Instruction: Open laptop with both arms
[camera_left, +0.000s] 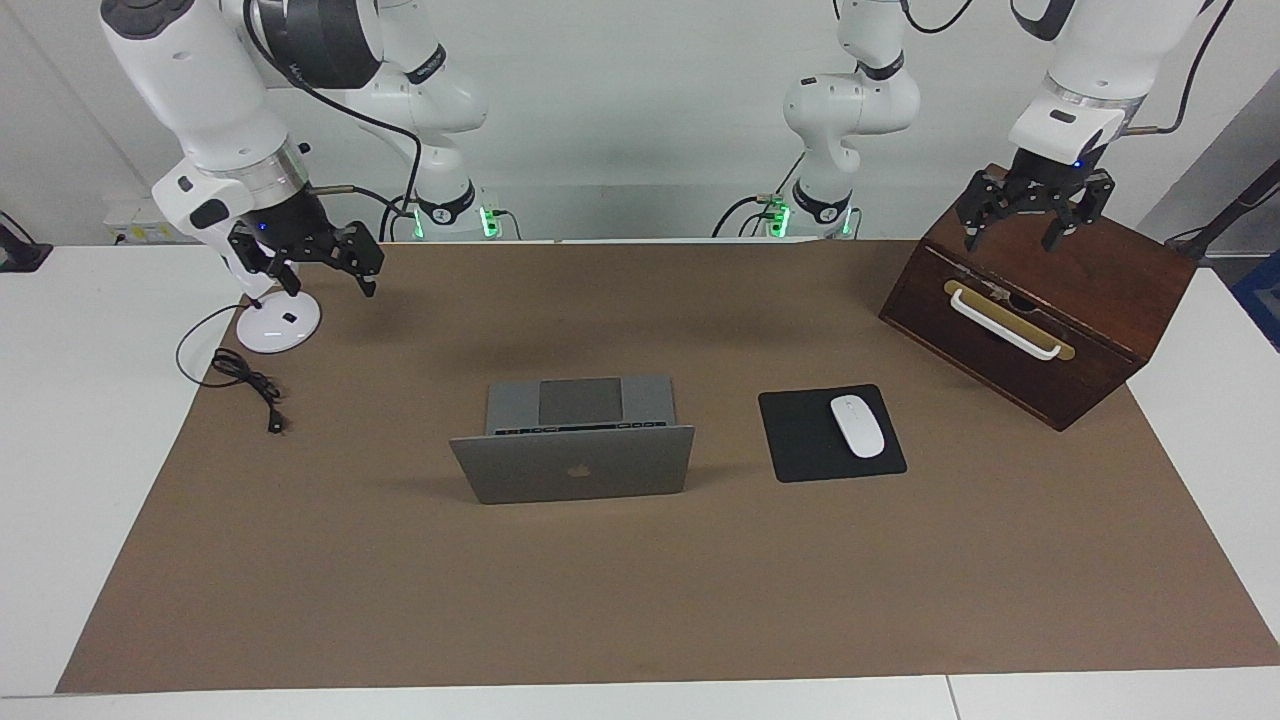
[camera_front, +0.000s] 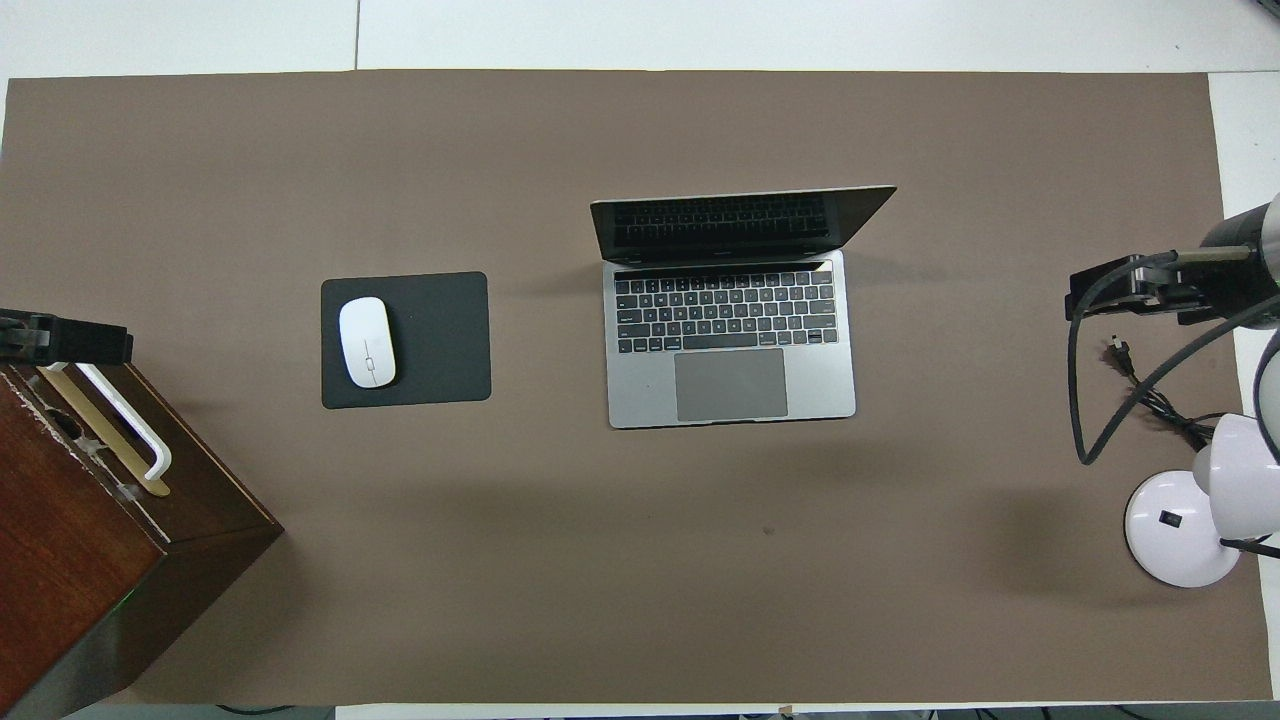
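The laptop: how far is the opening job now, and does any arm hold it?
Done: the laptop stands open, lid raised, keyboard showing. In hand: nothing. The left gripper hangs open over the wooden box; the right gripper hangs open beside the lamp base. Neither touches the laptop. Left: seemingly nothing on the laptop.

mouse on pad (beside laptop)
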